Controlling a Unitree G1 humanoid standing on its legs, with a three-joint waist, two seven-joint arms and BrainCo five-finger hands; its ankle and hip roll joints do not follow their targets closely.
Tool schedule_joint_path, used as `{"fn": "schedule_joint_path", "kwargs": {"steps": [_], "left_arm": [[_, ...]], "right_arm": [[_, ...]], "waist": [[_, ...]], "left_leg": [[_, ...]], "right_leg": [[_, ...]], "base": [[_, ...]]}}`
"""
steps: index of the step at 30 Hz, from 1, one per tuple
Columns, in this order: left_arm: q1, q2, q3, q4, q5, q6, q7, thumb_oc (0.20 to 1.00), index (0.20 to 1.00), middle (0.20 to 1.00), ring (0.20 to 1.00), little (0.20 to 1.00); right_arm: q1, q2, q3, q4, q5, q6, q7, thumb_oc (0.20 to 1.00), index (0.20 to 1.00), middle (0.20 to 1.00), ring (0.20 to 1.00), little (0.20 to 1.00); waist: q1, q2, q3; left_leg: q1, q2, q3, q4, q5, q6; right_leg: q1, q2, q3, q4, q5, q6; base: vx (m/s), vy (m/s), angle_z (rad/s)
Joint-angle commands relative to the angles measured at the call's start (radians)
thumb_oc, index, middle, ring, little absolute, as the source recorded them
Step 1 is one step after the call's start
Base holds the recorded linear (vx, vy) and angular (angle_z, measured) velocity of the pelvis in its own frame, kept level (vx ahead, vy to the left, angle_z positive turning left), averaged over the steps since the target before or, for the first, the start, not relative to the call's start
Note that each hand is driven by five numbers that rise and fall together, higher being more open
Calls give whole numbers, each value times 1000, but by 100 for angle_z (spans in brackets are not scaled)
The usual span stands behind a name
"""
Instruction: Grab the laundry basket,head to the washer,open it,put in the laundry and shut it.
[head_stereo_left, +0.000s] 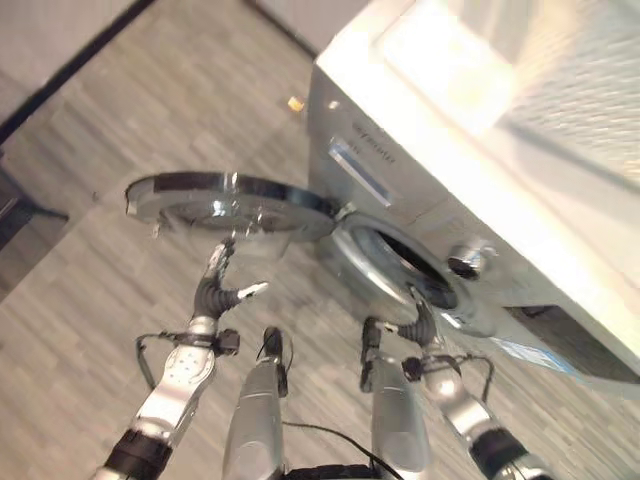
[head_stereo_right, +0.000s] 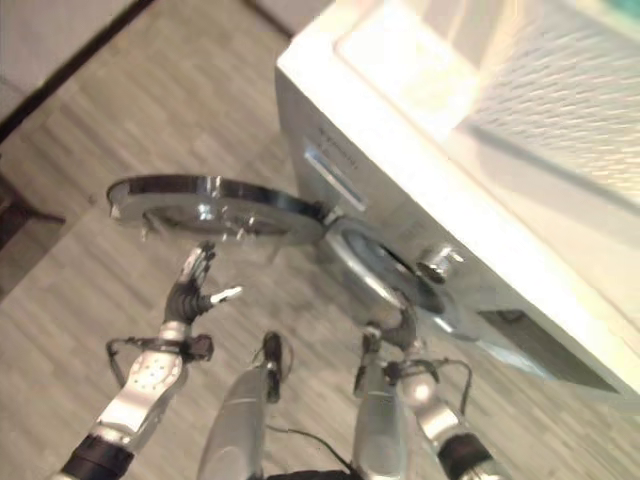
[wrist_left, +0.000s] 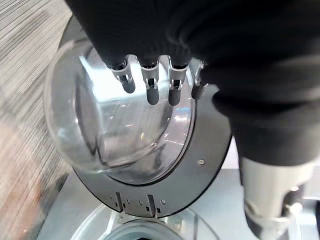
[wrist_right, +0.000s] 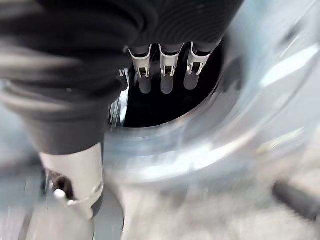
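Washer (head_stereo_left: 480, 190): right ahead of you, drum opening (head_stereo_left: 415, 270) looks dark, can't tell what's inside.
Door (head_stereo_left: 230, 200): swung wide open.
Left hand (head_stereo_left: 215, 285): fingers straight, just below the door glass, holding nothing.
Right hand (head_stereo_left: 420, 322): fingers relaxed at the drum rim, empty.

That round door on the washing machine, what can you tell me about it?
The washer door is swung wide open on its hinge beside the drum opening. It has a chrome-looking rim with a dark band around a clear, bulging bowl-shaped window. The left hand is raised at its inner face, fingers straight; I cannot tell if they touch.
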Motion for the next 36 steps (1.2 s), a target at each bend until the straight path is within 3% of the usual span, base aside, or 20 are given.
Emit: {"fn": "schedule_joint_path", "kwargs": {"steps": [1, 3, 4, 6, 9, 10, 15, 18, 21, 22, 24, 25, 26, 27, 29, 30, 32, 33, 34, 36], "left_arm": [[26, 8, 44, -81, 81, -14, -1, 1000, 1000, 1000, 1000, 1000], [56, -1, 61, -78, 99, -4, -13, 1000, 1000, 1000, 1000, 1000], [87, -8, 78, -66, 118, 11, -25, 1000, 1000, 1000, 1000, 1000], [107, -17, 91, -58, 137, 22, -40, 1000, 1000, 1000, 1000, 1000], [113, -41, 99, -39, 154, 28, -47, 1000, 1000, 1000, 1000, 1000], [106, -58, 94, -19, 162, 29, -53, 1000, 1000, 1000, 1000, 1000], [80, -68, 85, -15, 179, 34, -70, 1000, 1000, 1000, 1000, 1000], [58, -85, 72, 2, 187, 42, -64, 1000, 1000, 1000, 1000, 1000], [42, -99, 59, 21, 190, 46, -69, 1000, 1000, 1000, 1000, 1000], [49, -114, 51, 28, 186, 53, -76, 1000, 1000, 1000, 1000, 1000], [52, -117, 48, 34, 184, 54, -77, 1000, 1000, 1000, 1000, 1000], [33, -130, 27, 60, 177, 58, -82, 1000, 1000, 1000, 1000, 1000], [30, -130, 25, 62, 177, 57, -81, 1000, 1000, 1000, 1000, 1000], [-14, -141, 2, 76, 171, 62, -98, 1000, 1000, 1000, 1000, 1000], [-29, -147, -16, 70, 160, 59, -118, 1000, 1000, 1000, 1000, 1000], [-21, -145, -23, 66, 160, 62, -133, 1000, 1000, 1000, 1000, 1000], [-12, -149, -27, 63, 157, 63, -148, 1000, 1000, 1000, 1000, 1000], [-19, -149, -37, 66, 154, 59, -162, 1000, 1000, 1000, 1000, 1000], [-22, -146, -49, 64, 154, 68, -205, 1000, 1000, 1000, 1000, 1000], [-15, -144, -52, 62, 152, 72, -220, 1000, 1000, 1000, 1000, 1000]], "right_arm": [[27, -67, -60, -89, -18, -24, 8, 1000, 1000, 1000, 1000, 1000], [99, -89, -142, -163, -33, -35, -8, 1000, 1000, 1000, 1000, 1000], [161, -114, -223, -259, -56, -45, -26, 1000, 1000, 1000, 1000, 1000], [179, -119, -293, -312, -61, -56, -48, 1000, 1000, 1000, 1000, 1000], [198, -132, -379, -406, -92, -59, -80, 1000, 1000, 1000, 1000, 1000], [192, -158, -463, -499, -140, -68, -123, 1000, 1000, 1000, 1000, 1000], [151, -202, -597, -635, -212, -69, -188, 1000, 1000, 1000, 1000, 1000], [100, -219, -644, -702, -234, -70, -220, 1000, 1000, 1000, 1000, 1000], [82, -230, -690, -765, -233, -70, -220, 1000, 1000, 1000, 1000, 1000], [73, -254, -727, -793, -241, -67, -228, 1000, 1000, 1000, 1000, 1000], [61, -271, -737, -789, -240, -70, -237, 1000, 1000, 1000, 1000, 1000], [36, -314, -763, -774, -222, -64, -250, 1000, 1000, 1000, 1000, 1000], [35, -316, -765, -772, -221, -65, -250, 1000, 1000, 1000, 1000, 1000], [70, -386, -828, -721, -190, -49, -254, 1000, 1000, 1000, 1000, 1000], [96, -480, -847, -667, -76, -65, -212, 1000, 1000, 1000, 1000, 1000], [106, -521, -847, -654, 9, -86, -163, 1000, 1000, 1000, 1000, 1000], [104, -577, -811, -605, 106, -93, -83, 1000, 1000, 1000, 1000, 1000], [108, -660, -801, -578, 165, -94, -8, 1000, 1000, 1000, 1000, 1000], [165, -769, -822, -552, 285, -81, 126, 1000, 1000, 1000, 1000, 1000], [193, -821, -825, -542, 355, -94, 189, 1000, 1000, 1000, 1000, 1000]], "waist": [[-16, 30, -43], [-44, 37, -69], [-67, 54, -83], [-84, 63, -112], [-100, 68, -152], [-113, 72, -184], [-119, 73, -218], [-119, 65, -231], [-114, 32, -272], [-112, 13, -293], [-109, 19, -303], [-109, 7, -310], [-112, 13, -313], [-137, -10, -316], [-174, -25, -324], [-177, -21, -328], [-170, -13, -332], [-159, -15, -327], [-175, -24, -328], [-174, -26, -332]], "left_leg": [[29, 10, -47, 68, -152, 47], [92, -5, -47, 47, -163, 73], [160, -15, -47, 6, -160, 102], [226, -31, -57, -42, -159, 113], [284, -50, -63, -93, -157, 115], [315, -54, -73, -118, -162, 108], [355, -45, -120, -123, -183, 82], [402, -22, -141, -146, -186, 58], [463, 0, -162, -222, -165, 26], [490, 32, -175, -260, -131, -3], [506, 58, -171, -281, -123, -11], [485, 111, -140, -276, -20, -52], [486, 115, -143, -280, -23, -52], [427, 170, -41, -233, 45, -56], [397, 209, 105, -223, 45, -65], [398, 225, 129, -231, 92, -87], [421, 215, 128, -279, 71, -89], [421, 201, 93, -297, 86, -96], [421, 211, 112, -307, 79, -106], [429, 208, 130, -328, 97, -115]], "right_leg": [[-9, -110, 20, -106, 179, 83], [-5, -92, 76, -28, 201, 79], [-25, -42, 132, 115, 198, 63], [-25, -6, 150, 163, 188, 61], [-4, 13, 158, 125, 188, 69], [6, 23, 183, 34, 166, 78], [-4, 2, 217, -147, 136, 84], [-4, -6, 181, -174, 124, 91], [50, -1, 186, -181, 121, 109], [60, 19, 195, -172, 119, 110], [68, 34, 179, -165, 102, 108], [81, 45, 143, -154, 96, 102], [83, 47, 136, -156, 89, 102], [109, 24, 75, -169, 86, 97], [124, -2, 22, -196, 91, 95], [127, 5, 22, -209, 89, 91], [123, 19, 35, -217, 87, 86], [121, 30, 48, -226, 90, 81], [122, 20, 44, -231, 98, 81], [115, 18, 45, -235, 105, 80]], "base": [[141, 241, -36], [120, 284, -7], [147, 323, 7], [191, 207, 7], [185, 39, 0], [323, -25, 8], [224, -93, 32], [201, -157, 30], [243, -211, 36], [302, -319, 68], [168, -253, 54], [50, -184, 36], [25, -319, 35], [-4, -193, 39], [-47, -156, 137], [22, -29, 179], [16, 0, 54], [-11, 8, -34], [-13, 4, -35], [-2, 29, -24]]}}
